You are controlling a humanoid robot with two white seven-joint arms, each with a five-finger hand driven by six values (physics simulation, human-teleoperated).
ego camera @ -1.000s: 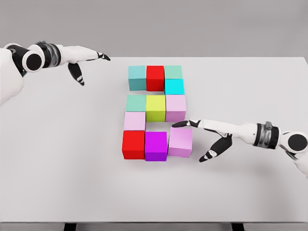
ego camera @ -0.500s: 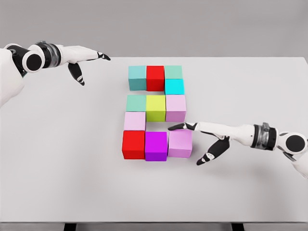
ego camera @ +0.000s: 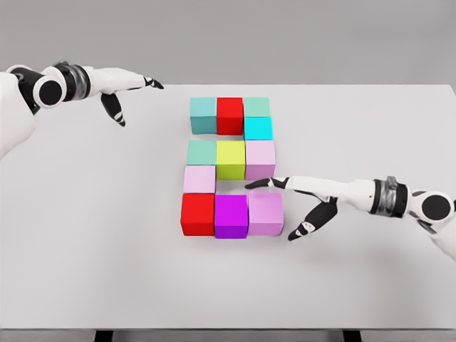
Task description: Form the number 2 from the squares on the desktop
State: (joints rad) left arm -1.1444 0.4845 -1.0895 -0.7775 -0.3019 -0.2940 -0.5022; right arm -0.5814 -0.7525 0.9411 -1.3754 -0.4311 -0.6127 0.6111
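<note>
I see the white table (ego camera: 107,271) carrying all ten cubes, set close together near its middle. Taking the yellow-green cube (ego camera: 230,159) as my reference:

- Behind it, across a narrow gap, a row of teal cube (ego camera: 203,115), red cube (ego camera: 229,115) and pale green cube (ego camera: 256,107); a cyan cube (ego camera: 258,128) sits just in front of the pale green one.
- Touching its left side is a second pale green cube (ego camera: 201,152); touching its right side, a pale lilac cube (ego camera: 260,159).
- In front and to its left, a pale pink cube (ego camera: 199,179).
- The nearest row, in front of it, reads bright red cube (ego camera: 197,214), magenta cube (ego camera: 231,216), lilac cube (ego camera: 266,213), the three flush side to side.

The right robot hand (ego camera: 296,199) lies just right of the lilac cube, fingers spread and holding nothing; its extended fingers (ego camera: 262,183) reach over that cube's rear top edge, thumb hanging beside it.

The left robot hand (ego camera: 127,85) hovers well to the left and behind the reference cube, fingers apart, holding nothing.
</note>
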